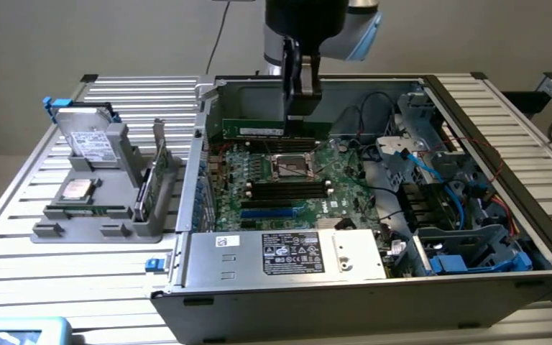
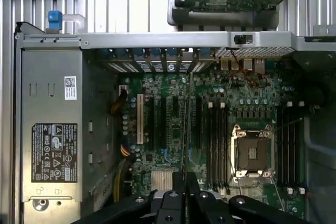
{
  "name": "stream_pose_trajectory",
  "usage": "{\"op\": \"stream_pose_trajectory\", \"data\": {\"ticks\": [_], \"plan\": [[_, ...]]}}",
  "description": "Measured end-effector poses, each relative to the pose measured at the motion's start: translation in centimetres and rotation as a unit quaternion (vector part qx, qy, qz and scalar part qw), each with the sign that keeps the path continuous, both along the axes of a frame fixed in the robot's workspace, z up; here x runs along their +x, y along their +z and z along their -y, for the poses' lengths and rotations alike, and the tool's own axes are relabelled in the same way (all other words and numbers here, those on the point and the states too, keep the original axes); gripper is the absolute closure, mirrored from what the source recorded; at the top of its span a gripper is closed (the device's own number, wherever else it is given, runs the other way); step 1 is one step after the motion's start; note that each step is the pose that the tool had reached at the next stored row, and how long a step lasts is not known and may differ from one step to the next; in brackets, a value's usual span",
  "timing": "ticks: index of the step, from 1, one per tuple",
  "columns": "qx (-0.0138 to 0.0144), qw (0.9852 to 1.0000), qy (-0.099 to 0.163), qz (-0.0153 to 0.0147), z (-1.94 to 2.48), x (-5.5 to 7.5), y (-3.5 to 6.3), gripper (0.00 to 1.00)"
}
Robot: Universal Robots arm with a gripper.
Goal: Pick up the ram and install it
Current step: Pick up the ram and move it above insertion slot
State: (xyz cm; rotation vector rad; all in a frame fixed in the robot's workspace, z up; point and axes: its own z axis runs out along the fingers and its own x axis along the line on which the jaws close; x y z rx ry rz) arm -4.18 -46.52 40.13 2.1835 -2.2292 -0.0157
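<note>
The ram (image 1: 252, 130) is a long narrow green stick with a white label. My gripper (image 1: 300, 115) is shut on it and holds it on edge above the motherboard (image 1: 333, 205), inside the open computer case near its rear wall. In the wrist view the ram (image 2: 185, 129) shows edge-on as a thin line running out from between the black fingers of my gripper (image 2: 185, 182). It hangs over the expansion slots, beside the black memory slots (image 2: 218, 140). Those memory slots (image 1: 286, 188) lie just in front of the empty processor socket (image 1: 293, 167).
A silver power supply (image 1: 286, 251) fills the case's near side. Cables and blue drive bays (image 1: 468, 251) crowd the exterior view's right. Outside the case, on the exterior view's left, a grey holder (image 1: 94, 223) carries a processor chip (image 1: 75, 190), a bracketed green card (image 1: 152, 180) and a drive (image 1: 89, 140).
</note>
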Motion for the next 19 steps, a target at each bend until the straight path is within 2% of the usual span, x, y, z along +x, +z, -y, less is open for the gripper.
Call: {"op": "stream_pose_trajectory", "data": {"ticks": [5,14,19], "plan": [[0.0000,1.0000,0.000,0.0006,-1.28,1.0,-0.31,0.86],[0.0000,1.0000,0.000,0.0014,-4.06,2.5,-1.14,0.86],[-0.0009,1.0000,0.002,0.0014,-4.92,2.6,-1.48,0.86]]}}
